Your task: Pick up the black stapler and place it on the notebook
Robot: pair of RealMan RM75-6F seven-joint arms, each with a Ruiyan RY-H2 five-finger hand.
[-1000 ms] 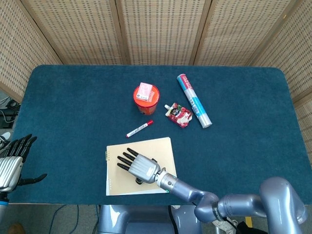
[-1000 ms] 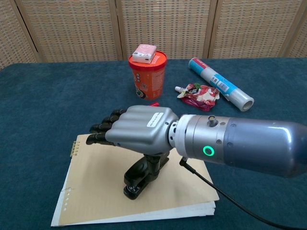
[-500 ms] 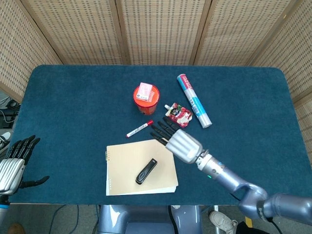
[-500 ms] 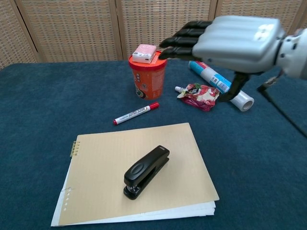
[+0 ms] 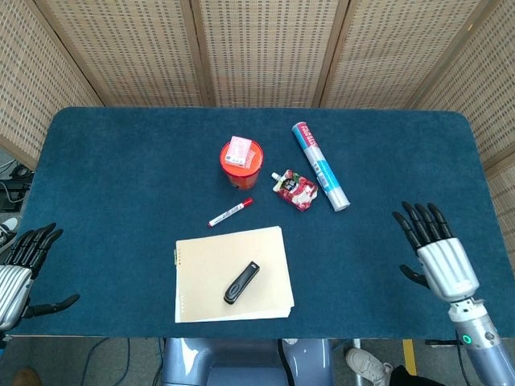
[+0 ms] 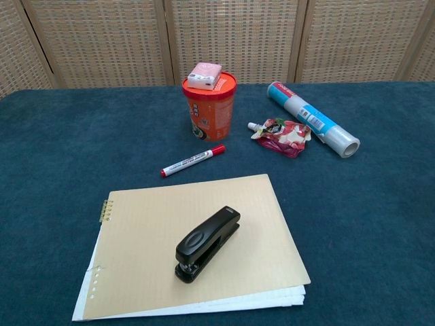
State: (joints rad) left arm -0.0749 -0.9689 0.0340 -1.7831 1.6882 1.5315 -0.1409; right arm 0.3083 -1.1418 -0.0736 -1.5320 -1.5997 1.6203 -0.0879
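Note:
The black stapler (image 5: 241,282) (image 6: 207,243) lies flat on the tan spiral notebook (image 5: 209,261) (image 6: 149,251) near the table's front edge, with nothing touching it. My right hand (image 5: 433,249) hovers at the front right of the table, far from the notebook, fingers spread and empty. At the far left edge of the head view sits my left hand (image 5: 20,269), also open with its fingers apart and empty. Neither hand appears in the chest view.
Behind the notebook lie a red-capped marker (image 5: 230,212) (image 6: 193,160), an orange cup (image 5: 241,166) (image 6: 209,109) with a small pink box on its lid, a red snack pouch (image 5: 294,190) (image 6: 281,134) and a rolled tube (image 5: 320,166) (image 6: 312,127). Blue cloth covers the table (image 5: 121,177).
My right hand let go of the stapler on the notebook, lifted away and swung back to the front right of the table. The stapler stays put. My left hand barely shifted.

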